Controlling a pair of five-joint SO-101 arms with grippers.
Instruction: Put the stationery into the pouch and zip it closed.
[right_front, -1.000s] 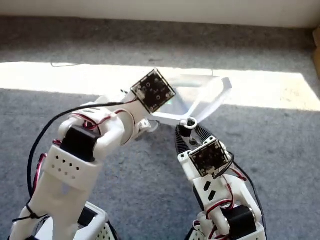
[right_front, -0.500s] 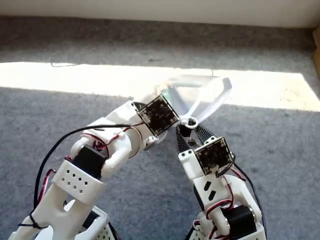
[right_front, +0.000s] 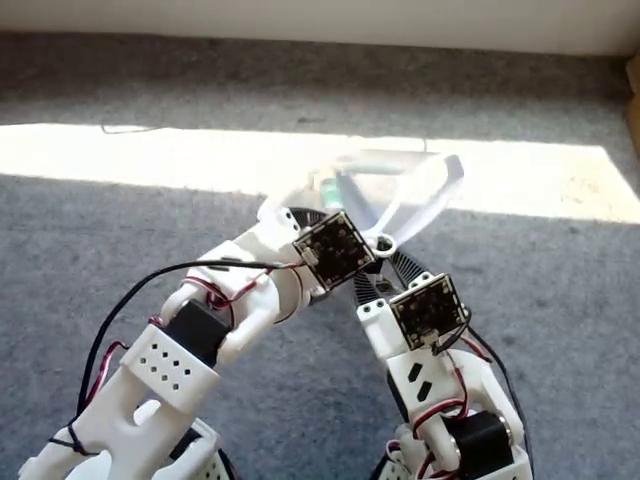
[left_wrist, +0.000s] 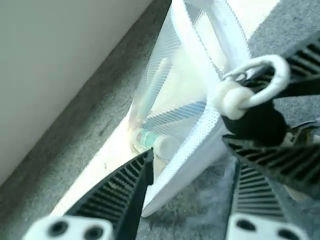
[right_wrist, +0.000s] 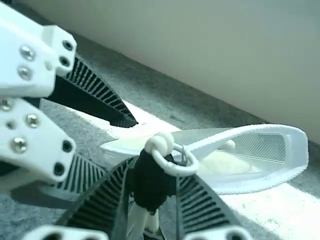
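Observation:
A translucent white mesh pouch lies on the grey carpet in a sunlit strip. Through its mesh I make out a green-banded pen and other pale stationery. My right gripper is shut on the black zipper pull, which carries a white ring, at the pouch's near corner. Just left of the pull, my left gripper is open, with the pouch's near edge between its black fingers. It hangs over the pouch's near left side in the high view.
Grey carpet covers the whole surface, with a bright band of sunlight across the far part. A pale wall runs along the back. The two arms stand close together near the pouch corner.
My left arm has pulled back toward the near side and right, ending beside the zipper pull. The right arm has barely moved and keeps its hold.

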